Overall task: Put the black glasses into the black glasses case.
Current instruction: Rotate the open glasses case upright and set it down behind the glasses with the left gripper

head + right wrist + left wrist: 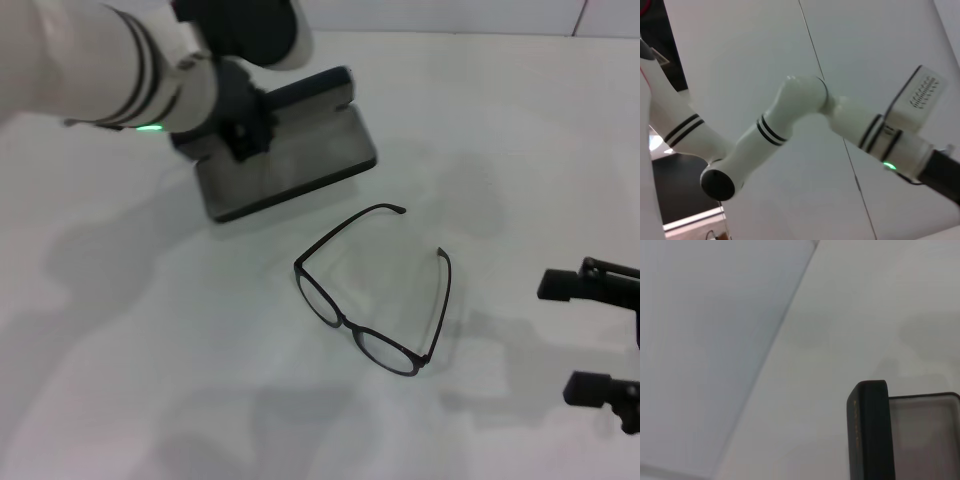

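Black glasses (372, 290): lying unfolded on the white counter (150, 330), lenses down-front, temple arms spread, just to the inner side of the right end effector (598, 345), which is raised well above the counter, fingers apart and empty. Black glasses case (290, 160): open, grey lining up, directly beneath and touching the left end effector (240, 125); its grip appears to rest at the case's rim, but finger spacing cannot be told.

- Soft, even overhead light falls on the matte white tabletop (150, 330), without glare.
- Faint grey shadows spread toward 6 o'clock beneath the thin black-framed glasses (372, 290).
- The left wrist view looks slightly hazy.
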{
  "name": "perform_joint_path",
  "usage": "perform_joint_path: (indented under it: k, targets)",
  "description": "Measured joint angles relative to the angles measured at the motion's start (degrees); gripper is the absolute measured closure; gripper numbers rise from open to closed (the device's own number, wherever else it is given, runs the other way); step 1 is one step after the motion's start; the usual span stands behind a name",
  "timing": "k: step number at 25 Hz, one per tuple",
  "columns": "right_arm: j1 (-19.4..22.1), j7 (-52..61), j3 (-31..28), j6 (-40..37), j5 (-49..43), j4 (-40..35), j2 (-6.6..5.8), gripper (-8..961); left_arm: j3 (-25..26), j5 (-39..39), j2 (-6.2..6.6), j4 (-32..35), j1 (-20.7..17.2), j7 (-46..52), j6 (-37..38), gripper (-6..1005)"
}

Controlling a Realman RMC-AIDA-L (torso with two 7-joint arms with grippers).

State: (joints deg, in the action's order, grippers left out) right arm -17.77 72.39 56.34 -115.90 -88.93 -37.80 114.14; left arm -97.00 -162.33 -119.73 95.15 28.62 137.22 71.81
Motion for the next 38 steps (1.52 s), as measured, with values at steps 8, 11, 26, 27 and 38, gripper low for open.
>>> perform_joint_path:
  k: [8,11,26,27,38]
  targets:
    - [1.85,-0.09,-0.27,-1.21,-0.06,1.06,0.09,70,-7.63,-0.03,-0.17,-13.98,0.53,-10.37,-25.8,790]
    - [1.91,-0.1,-0.43,-1.24,-0.08,1.58,0.11,77,-9.77,-0.01,-0.21,-17.95,2.57,-10.83,-28.57,789]
    - [1.34,-0.14,-0.6,-0.15,0.09,1.83,-0.02,84,-15.08,0.02,-0.43,-24.79,6.62,-11.58,-29.97,783]
    - [1.32,-0.14,-0.62,0.06,0.13,1.84,-0.04,84,-15.15,0.02,-0.43,-24.79,6.53,-11.59,-29.93,783]
    - [0.75,-0.15,-0.63,0.91,0.19,1.86,-0.06,85,-17.14,0.0,-0.43,-25.02,6.7,-11.62,-29.87,779]
